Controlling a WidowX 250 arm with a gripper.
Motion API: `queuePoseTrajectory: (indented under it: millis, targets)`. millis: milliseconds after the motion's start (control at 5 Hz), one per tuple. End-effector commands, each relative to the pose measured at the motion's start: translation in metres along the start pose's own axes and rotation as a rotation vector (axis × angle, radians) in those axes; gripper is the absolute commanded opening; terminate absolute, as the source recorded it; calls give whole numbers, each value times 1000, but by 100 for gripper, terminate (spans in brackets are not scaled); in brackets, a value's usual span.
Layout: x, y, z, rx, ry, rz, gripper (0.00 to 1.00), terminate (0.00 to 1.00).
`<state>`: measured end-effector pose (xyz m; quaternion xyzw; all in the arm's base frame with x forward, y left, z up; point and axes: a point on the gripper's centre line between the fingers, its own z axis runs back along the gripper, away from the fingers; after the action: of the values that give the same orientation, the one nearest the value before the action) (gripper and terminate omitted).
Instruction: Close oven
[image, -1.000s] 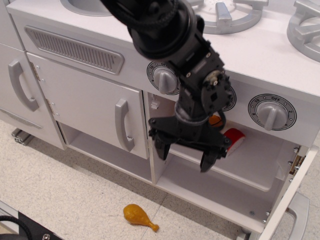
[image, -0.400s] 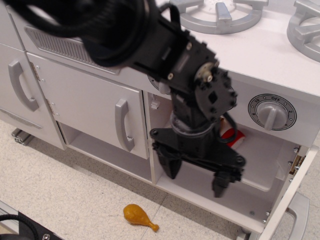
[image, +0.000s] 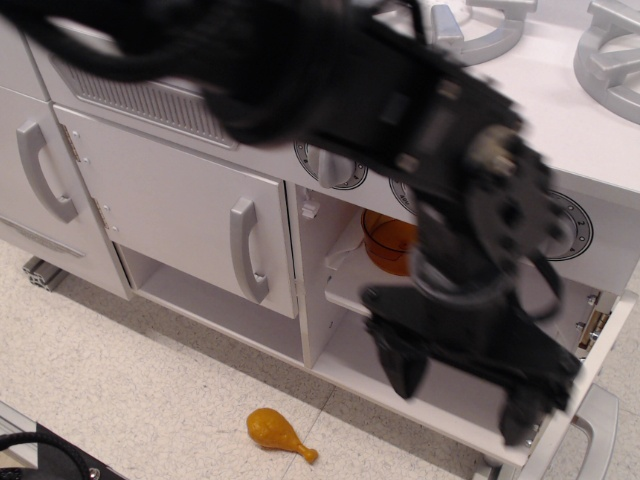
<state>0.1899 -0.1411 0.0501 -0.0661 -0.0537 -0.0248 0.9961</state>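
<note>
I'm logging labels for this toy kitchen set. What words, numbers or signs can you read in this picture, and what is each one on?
No text reads clearly in this frame.
Left dial on the oven: marks ring its rim, too small and partly hidden by the arm to read.
Right dial: rim marks blurred and mostly covered.
Gripper: motion-blurred, no label visible.
Orange cup on the oven shelf: no writing visible.
</note>
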Motion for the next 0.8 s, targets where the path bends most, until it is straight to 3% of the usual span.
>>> queuePoseTrajectory:
  millis: [0, 200, 600]
  targets:
    - [-8, -29, -23, 6, -36, -57, 100, 0]
    - [-12, -26, -34, 26, -38, -47, 100, 0]
    - [0, 12, -40, 138, -91, -41, 100, 0]
